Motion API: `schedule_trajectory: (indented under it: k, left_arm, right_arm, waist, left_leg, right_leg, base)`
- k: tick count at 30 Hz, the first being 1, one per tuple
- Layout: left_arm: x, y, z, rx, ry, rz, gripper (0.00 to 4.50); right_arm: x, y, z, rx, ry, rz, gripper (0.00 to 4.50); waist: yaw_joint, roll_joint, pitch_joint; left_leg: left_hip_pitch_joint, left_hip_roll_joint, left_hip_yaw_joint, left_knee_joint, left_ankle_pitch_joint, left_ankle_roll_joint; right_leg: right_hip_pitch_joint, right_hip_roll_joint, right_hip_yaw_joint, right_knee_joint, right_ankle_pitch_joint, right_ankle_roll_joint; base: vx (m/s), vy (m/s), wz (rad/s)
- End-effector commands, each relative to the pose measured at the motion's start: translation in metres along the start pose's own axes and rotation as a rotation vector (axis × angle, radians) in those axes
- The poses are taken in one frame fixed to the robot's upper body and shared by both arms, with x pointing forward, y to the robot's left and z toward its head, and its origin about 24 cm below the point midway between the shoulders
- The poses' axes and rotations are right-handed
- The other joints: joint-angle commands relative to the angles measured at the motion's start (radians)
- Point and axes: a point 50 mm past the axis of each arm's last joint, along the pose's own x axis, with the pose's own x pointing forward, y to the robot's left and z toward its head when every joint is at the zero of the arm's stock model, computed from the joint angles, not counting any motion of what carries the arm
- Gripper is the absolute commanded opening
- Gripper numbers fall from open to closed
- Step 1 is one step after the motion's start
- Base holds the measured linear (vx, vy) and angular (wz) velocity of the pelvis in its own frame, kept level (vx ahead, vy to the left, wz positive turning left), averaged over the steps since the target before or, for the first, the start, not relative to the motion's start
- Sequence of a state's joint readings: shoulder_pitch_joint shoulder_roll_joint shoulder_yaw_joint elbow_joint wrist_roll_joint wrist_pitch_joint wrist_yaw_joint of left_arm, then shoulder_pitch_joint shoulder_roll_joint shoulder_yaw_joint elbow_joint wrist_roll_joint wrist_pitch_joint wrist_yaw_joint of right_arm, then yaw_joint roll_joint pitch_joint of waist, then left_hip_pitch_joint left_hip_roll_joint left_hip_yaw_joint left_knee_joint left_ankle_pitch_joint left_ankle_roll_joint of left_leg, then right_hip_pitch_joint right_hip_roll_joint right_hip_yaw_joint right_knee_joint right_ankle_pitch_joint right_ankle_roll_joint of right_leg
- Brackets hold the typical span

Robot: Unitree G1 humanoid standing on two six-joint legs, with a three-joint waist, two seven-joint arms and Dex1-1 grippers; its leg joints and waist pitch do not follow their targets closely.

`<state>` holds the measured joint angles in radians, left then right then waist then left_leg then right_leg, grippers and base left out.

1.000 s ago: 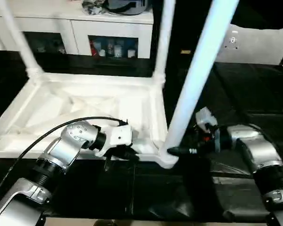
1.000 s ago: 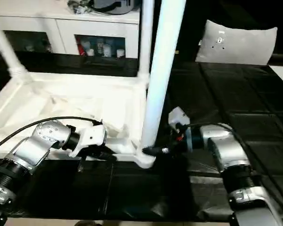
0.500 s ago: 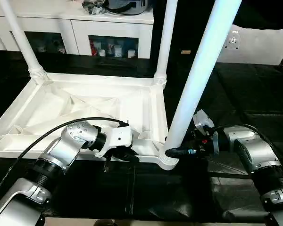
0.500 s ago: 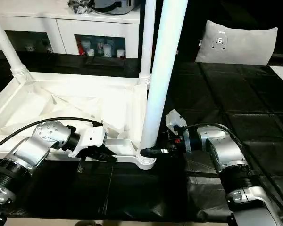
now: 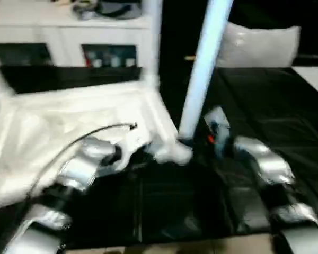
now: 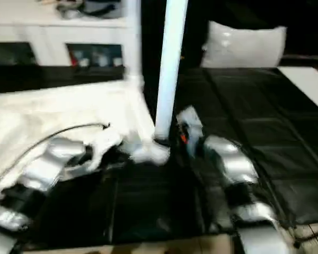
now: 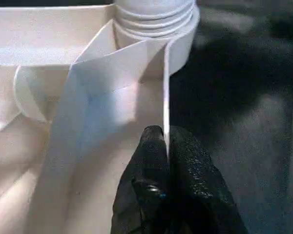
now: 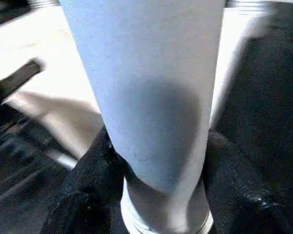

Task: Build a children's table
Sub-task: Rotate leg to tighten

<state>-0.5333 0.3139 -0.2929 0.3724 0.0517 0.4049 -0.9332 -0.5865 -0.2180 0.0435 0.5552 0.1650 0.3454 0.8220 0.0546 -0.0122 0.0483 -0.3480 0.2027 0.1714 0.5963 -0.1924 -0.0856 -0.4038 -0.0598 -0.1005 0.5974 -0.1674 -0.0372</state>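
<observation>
One all-white plastic children's table (image 5: 69, 114), upturned on black floor mats (image 5: 265, 100): we are judging it light, stiff, slippery. Left hand (image 7: 165, 146) is pinching its thin rim; right hand (image 8: 156, 161) is clasping the near tapered leg (image 5: 204, 69) low, beside its corner socket (image 5: 172, 153).

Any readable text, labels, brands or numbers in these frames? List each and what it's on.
No readable text in any view.
Cabinet: small items behind its glass doors, too blurred to read any labels.
Right gripper: a red spot beside it on the wrist, no letters legible.
Tabletop, leg, left gripper: plain, unmarked.
</observation>
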Motion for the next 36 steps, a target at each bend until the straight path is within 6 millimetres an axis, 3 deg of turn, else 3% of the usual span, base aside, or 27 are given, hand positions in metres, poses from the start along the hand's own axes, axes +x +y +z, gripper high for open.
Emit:
schedule_trajectory:
  k: [1, 2, 3, 4, 8, 9, 11, 17, 21, 25, 27, 29, 32, 34, 36]
  left_arm:
    - [0.012, -0.002, 0.028, -0.002, -0.1, 0.058, 0.0]
    - [0.012, -0.002, 0.028, -0.002, -0.1, 0.058, 0.0]
    - [0.015, -0.003, 0.031, -0.009, -0.101, 0.078, 0.0]
    - [0.017, -0.004, 0.032, -0.003, -0.1, 0.091, 0.0]
    - [0.017, -0.004, 0.035, 0.022, -0.089, 0.114, 0.0]
    - [0.014, -0.001, 0.033, 0.053, -0.085, 0.115, 0.0]
    - [0.011, 0.0, 0.031, 0.08, -0.081, 0.104, 0.0]
    - [0.003, 0.003, 0.021, 0.147, -0.038, 0.057, 0.0]
    - [-0.002, 0.005, 0.016, 0.188, -0.022, 0.013, 0.0]
    - [-0.009, 0.004, 0.01, 0.257, -0.015, -0.087, 0.0]
    - [-0.015, -0.001, 0.005, 0.302, -0.005, -0.194, 0.0]
    - [-0.02, -0.004, 0.001, 0.334, 0.013, -0.27, 0.0]
    - [-0.023, -0.006, -0.003, 0.367, 0.034, -0.325, 0.0]
    - [-0.024, -0.007, -0.003, 0.38, 0.038, -0.348, 0.0]
    - [-0.026, -0.009, -0.004, 0.399, 0.05, -0.396, 0.0]
  right_arm:
    - [0.024, 0.012, -0.003, 0.046, 0.0, -0.036, 2.02]
    - [0.024, 0.012, -0.003, 0.046, 0.0, -0.036, 2.02]
    - [0.028, 0.014, -0.001, 0.037, -0.024, -0.052, 2.55]
    - [0.03, 0.016, 0.001, 0.033, -0.041, -0.057, 2.69]
    - [0.031, 0.019, 0.002, 0.037, -0.063, -0.047, 2.9]
    - [0.024, 0.019, 0.002, 0.003, -0.079, -0.004, 3.05]
    - [0.017, 0.018, 0.002, -0.024, -0.098, 0.028, 3.26]
    - [-0.006, 0.007, 0.0, -0.09, -0.113, 0.076, 3.73]
    - [-0.021, -0.001, 0.0, -0.116, -0.103, 0.105, 4.14]
    - [-0.038, -0.007, 0.003, -0.162, -0.059, 0.173, 4.47]
    - [-0.049, -0.007, 0.003, -0.21, -0.018, 0.261, 4.47]
    - [-0.055, -0.006, 0.004, -0.238, 0.003, 0.335, 4.15]
    - [-0.059, -0.004, 0.002, -0.259, 0.025, 0.405, 4.09]
    - [-0.06, -0.003, 0.001, -0.25, 0.042, 0.444, 3.74]
    - [-0.061, 0.0, -0.002, -0.245, 0.068, 0.49, 3.66]
  waist:
    - [0.006, -0.013, -0.059]
    - [0.006, -0.009, -0.06]
    - [0.005, -0.01, -0.063]
    - [0.006, -0.009, -0.062]
    - [0.011, -0.009, -0.068]
    - [0.014, -0.007, -0.069]
    - [0.018, -0.007, -0.07]
    - [0.028, -0.003, -0.066]
    - [0.035, 0.001, -0.065]
    - [0.038, 0.001, -0.066]
    - [0.041, -0.003, -0.067]
    - [0.046, -0.005, -0.066]
    - [0.054, -0.002, -0.065]
    - [0.061, -0.002, -0.065]
    - [0.067, -0.001, -0.065]
  left_leg:
    - [-0.005, 0.019, -0.01, -0.067, -0.183, 0.029]
    - [-0.002, 0.02, -0.01, -0.066, -0.18, 0.031]
    - [-0.003, 0.02, -0.009, -0.065, -0.169, 0.038]
    - [-0.003, 0.022, -0.008, -0.066, -0.155, 0.045]
    - [-0.008, 0.025, -0.007, -0.066, -0.105, 0.067]
    - [-0.009, 0.026, -0.006, -0.065, -0.083, 0.074]
    - [-0.008, 0.028, -0.005, -0.064, -0.081, 0.08]
    - [-0.006, 0.027, -0.003, -0.064, -0.114, 0.085]
    - [-0.001, 0.029, -0.005, -0.067, -0.136, 0.071]
    - [-0.003, 0.03, -0.007, -0.067, -0.14, 0.069]
    - [-0.004, 0.028, -0.005, -0.065, -0.142, 0.075]
    - [-0.005, 0.03, -0.003, -0.063, -0.136, 0.082]
    - [-0.002, 0.033, -0.002, -0.064, -0.137, 0.085]
    - [0.001, 0.035, -0.002, -0.065, -0.142, 0.084]
    - [0.003, 0.038, -0.003, -0.066, -0.149, 0.076]
  right_leg:
    - [0.054, -0.086, 0.047, -0.099, -0.482, -0.075]
    - [0.05, -0.087, 0.048, -0.098, -0.473, -0.083]
    - [0.053, -0.086, 0.048, -0.096, -0.445, -0.092]
    - [0.051, -0.085, 0.051, -0.091, -0.404, -0.103]
    - [0.059, -0.084, 0.056, -0.074, -0.283, -0.138]
    - [0.062, -0.083, 0.057, -0.068, -0.225, -0.155]
    - [0.063, -0.085, 0.058, -0.064, -0.194, -0.166]
    - [0.061, -0.085, 0.059, -0.071, -0.228, -0.158]
    - [0.059, -0.084, 0.056, -0.077, -0.273, -0.149]
    - [0.062, -0.083, 0.057, -0.072, -0.252, -0.152]
    - [0.063, -0.084, 0.057, -0.072, -0.247, -0.157]
    - [0.062, -0.084, 0.057, -0.07, -0.25, -0.158]
    - [0.057, -0.084, 0.057, -0.07, -0.263, -0.158]
    - [0.056, -0.084, 0.056, -0.071, -0.28, -0.158]
    - [0.053, -0.085, 0.057, -0.071, -0.285, -0.161]
  base:
    - [0.0, 0.0, 0.0]
    - [0.0, 0.0, 0.0]
    - [0.0, 0.0, 0.0]
    - [0.0, 0.0, 0.0]
    - [0.0, 0.0, 0.0]
    - [0.0, 0.0, 0.0]
    - [0.0, 0.0, 0.0]
    - [0.0, 0.0, 0.0]
    - [0.0, 0.0, 0.0]
    - [0.0, 0.0, 0.0]
    - [0.0, 0.0, 0.0]
    - [0.0, 0.0, 0.0]
    - [0.0, 0.0, 0.0]
    - [0.0, 0.0, 0.0]
    - [0.0, 0.0, 0.0]
